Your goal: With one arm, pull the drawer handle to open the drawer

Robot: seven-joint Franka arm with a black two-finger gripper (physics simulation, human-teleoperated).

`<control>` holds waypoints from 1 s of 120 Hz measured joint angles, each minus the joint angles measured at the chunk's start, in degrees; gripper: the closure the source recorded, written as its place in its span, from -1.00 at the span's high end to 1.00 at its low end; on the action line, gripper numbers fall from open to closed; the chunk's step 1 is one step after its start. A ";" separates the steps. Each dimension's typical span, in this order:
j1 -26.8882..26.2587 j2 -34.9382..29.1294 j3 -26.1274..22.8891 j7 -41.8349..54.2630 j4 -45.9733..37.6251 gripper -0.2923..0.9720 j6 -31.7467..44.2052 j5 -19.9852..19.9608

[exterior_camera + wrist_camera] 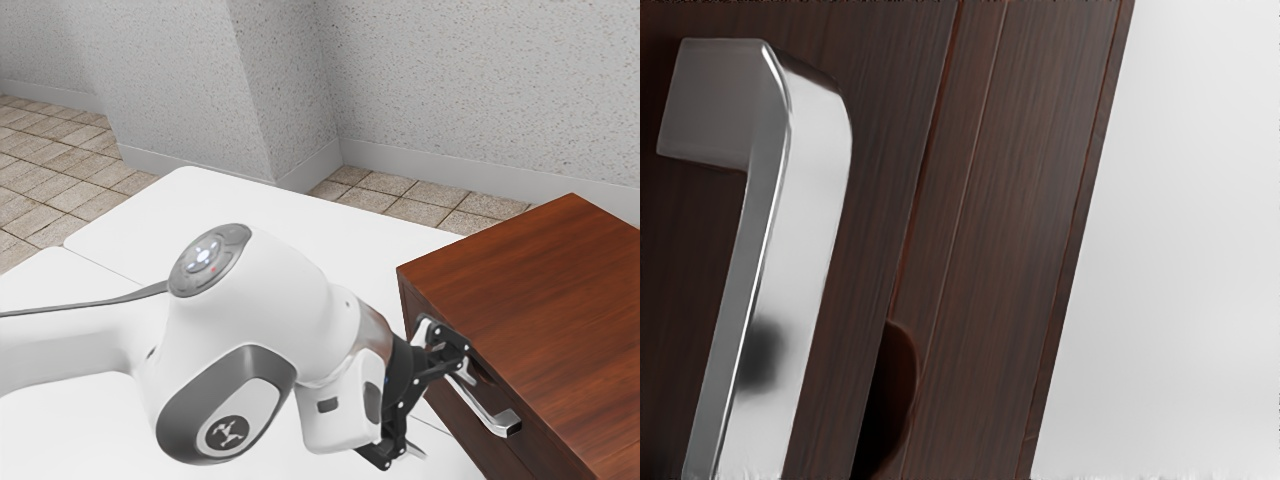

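A dark wooden cabinet (540,300) stands at the exterior view's right. Its drawer front (455,420) faces the arm and looks flush with the cabinet. A silver bar handle (487,405) runs slantwise across that front. My black gripper (458,361) is at the handle's upper end, open, with its fingers a little apart on either side of the bar. Whether they touch the bar is unclear. In the wrist view the handle (770,260) is very close, just off the drawer front (980,230).
The cabinet rests on a white table (230,210) whose far edge runs toward a speckled wall and a tiled floor (60,170). My bulky white arm (250,350) covers the table's near part.
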 joint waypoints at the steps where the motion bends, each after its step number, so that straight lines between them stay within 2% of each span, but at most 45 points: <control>1: 0.00 -0.06 0.00 0.00 -0.03 0.54 0.00 0.00; 32: 0.02 -1.71 0.01 -0.03 -1.51 0.54 -0.03 0.16; 120: 0.01 -13.08 0.06 -0.72 -12.31 0.54 0.35 0.31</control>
